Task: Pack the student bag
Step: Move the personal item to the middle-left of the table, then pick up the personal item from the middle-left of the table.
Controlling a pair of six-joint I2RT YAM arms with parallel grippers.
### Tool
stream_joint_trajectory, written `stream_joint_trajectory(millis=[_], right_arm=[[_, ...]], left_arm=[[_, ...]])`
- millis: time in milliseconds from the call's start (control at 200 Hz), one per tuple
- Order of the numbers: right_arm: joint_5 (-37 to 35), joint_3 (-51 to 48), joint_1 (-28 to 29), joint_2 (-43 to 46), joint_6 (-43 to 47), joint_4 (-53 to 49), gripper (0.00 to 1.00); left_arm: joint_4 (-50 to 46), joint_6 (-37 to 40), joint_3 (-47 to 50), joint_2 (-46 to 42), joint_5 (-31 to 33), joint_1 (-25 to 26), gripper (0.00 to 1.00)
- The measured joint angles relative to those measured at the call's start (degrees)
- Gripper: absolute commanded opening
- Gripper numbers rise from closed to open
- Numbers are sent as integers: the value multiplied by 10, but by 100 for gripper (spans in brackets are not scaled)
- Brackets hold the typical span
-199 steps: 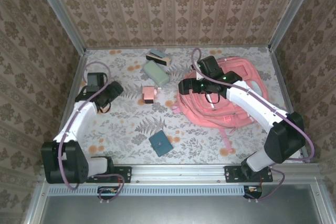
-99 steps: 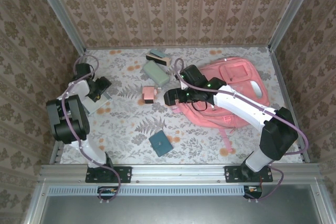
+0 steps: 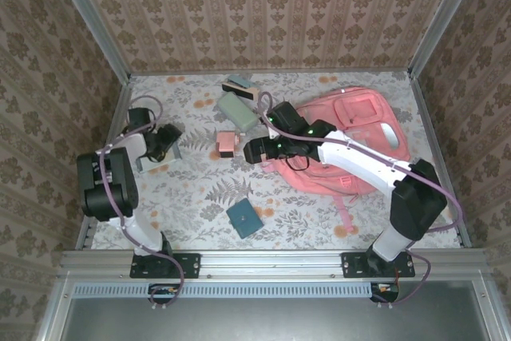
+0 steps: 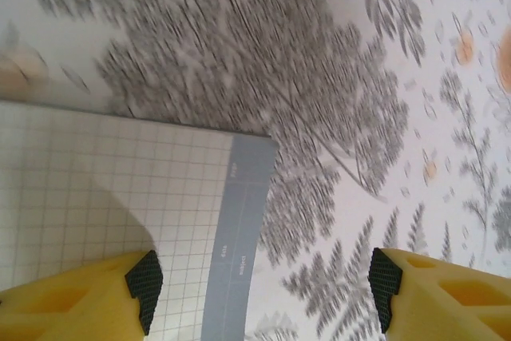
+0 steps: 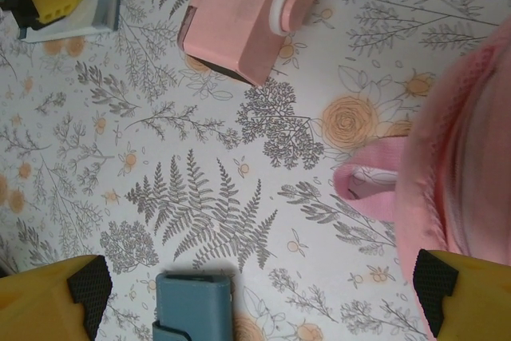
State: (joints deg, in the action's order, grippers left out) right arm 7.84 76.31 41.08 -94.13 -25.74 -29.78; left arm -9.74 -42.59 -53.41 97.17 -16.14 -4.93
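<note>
Top external view: we see the right hand (image 3: 252,151) now off the student bag (image 3: 351,137) and out over the desk (image 3: 192,189), just beside the small pink box (image 3: 230,143). A second ago it sat above the bag's upper pocket, so it has swung left and back. We read that as a reach for the next item to pack. Its jaws stand wide apart and carry nothing. On the right wrist view the pink box (image 5: 239,29) lies ahead and a teal case (image 5: 192,305) lies between the fingertips (image 5: 88,285), lower in frame, so either could be the target. The bag sits at the right side of the desk, under the right forearm. We cannot tell whether its main compartment is unzipped. The left arm was higher a second ago and is now lowered. The left hand (image 3: 166,141) hangs over a gridded notepad (image 3: 156,154). On the left wrist view the notepad (image 4: 120,213) reaches under one pad, jaws parted, not clamped.
</note>
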Motion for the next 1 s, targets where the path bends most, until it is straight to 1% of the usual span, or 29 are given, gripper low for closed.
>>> stream_joint_trajectory(millis=[130,220,355,425,510,580,640,670,710,770,850,1000], right_arm=[[3,14,7,-30,0,2,99],[8,21,11,-46,-2,12,100],[20,23,16,-65,-19,30,99],[29,23,16,-75,-32,42,100],[42,18,16,-86,-48,65,100],[52,8,16,-92,-60,83,92],[64,1,17,-99,-73,96,83],[68,0,18,-102,-78,101,80],[73,0,20,-108,-81,107,73],[78,0,26,-118,-91,117,59],[84,0,37,-134,-93,133,43],[86,7,57,-172,-111,140,38]], left_arm=[[36,-41,70,-53,0,66,73],[51,-79,106,-86,11,128,74],[59,-138,134,-115,40,226,74],[59,-168,145,-129,55,269,74],[50,-198,155,-147,71,306,75],[30,-211,159,-165,83,322,76],[7,-213,159,-183,92,325,77],[-4,-213,159,-196,98,323,77],[-19,-208,159,-213,102,314,77],[-40,-195,159,-239,104,289,77],[-56,-170,161,-268,102,237,77],[-66,-115,184,-282,82,139,77]])
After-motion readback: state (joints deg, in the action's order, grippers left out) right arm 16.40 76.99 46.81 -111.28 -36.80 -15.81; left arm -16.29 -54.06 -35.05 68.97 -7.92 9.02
